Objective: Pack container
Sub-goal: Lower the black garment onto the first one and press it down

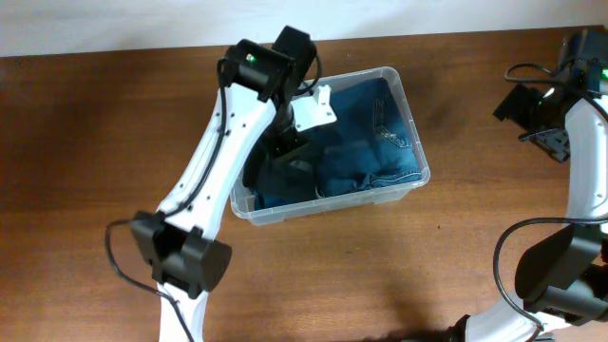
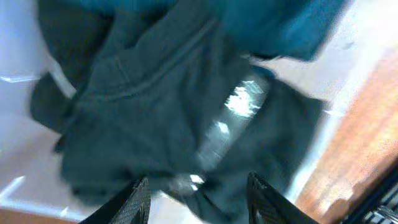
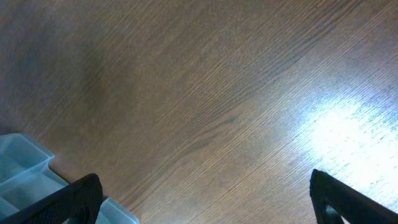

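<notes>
The container (image 1: pixel 323 206) stood open side up on the worktop (image 1: pixel 95 142), near the centre of the overhead view. Its long axis ran roughly left to right, with the right-hand end swung slightly towards the far edge. Blue denim cloth (image 1: pixel 366 142) filled its right and middle parts. Darker cloth (image 1: pixel 275 185) lay at its left end.

The left fingers (image 2: pixel 138 202) were above the container at that left end, over the darker cloth. They stood partly apart. Whether they pinched any cloth could not be told, as only their tips showed at the bottom edge of a blurred wrist view. A pale shiny strip (image 2: pixel 230 124) across the dark cloth could not be identified.

From overhead, the left arm covered the container's far-left corner and part of its contents.

The right fingers (image 3: pixel 78 199) were spread wide with nothing between them, over bare worktop well to the right of the container. One corner of the container showed in the right wrist view, cut off by the lower-left edge.
</notes>
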Available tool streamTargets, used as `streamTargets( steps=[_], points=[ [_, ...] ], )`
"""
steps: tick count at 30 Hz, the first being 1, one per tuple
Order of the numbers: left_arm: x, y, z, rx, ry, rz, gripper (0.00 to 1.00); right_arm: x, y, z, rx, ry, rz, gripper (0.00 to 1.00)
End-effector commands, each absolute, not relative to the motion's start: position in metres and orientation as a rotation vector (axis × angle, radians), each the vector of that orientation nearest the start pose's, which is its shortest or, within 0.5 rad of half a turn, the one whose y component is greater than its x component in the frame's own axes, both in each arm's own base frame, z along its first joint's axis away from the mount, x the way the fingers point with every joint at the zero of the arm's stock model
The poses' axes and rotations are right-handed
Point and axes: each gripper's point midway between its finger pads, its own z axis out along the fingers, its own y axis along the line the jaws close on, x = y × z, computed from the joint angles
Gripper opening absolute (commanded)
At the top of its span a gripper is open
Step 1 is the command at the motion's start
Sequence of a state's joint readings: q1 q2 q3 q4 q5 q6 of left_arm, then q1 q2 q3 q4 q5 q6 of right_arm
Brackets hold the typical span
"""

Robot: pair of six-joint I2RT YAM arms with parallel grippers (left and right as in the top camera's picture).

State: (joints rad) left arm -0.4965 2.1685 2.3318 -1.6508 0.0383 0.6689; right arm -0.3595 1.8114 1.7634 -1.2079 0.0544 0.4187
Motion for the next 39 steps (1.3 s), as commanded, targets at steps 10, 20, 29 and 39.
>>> streamTargets(
  steps=[10,20,29,39],
  points=[
    [0.366,-0.130,0.056,1.562,2.908,-0.074,0.51,0.377,-0.154,0.185,1.096,2.602,-0.074,0.99],
    [0.386,-0.137,0.081,1.519,2.839,-0.050,0.51,0.377,-0.154,0.185,1.096,2.602,-0.074,0.99],
    [0.423,-0.153,0.190,1.381,2.621,0.010,0.69,0.377,-0.154,0.185,1.096,2.602,-0.074,0.98],
    [0.424,-0.177,0.314,0.903,2.435,-0.055,0.99,0.377,-0.154,0.185,1.096,2.602,-0.074,0.98]
  ],
)
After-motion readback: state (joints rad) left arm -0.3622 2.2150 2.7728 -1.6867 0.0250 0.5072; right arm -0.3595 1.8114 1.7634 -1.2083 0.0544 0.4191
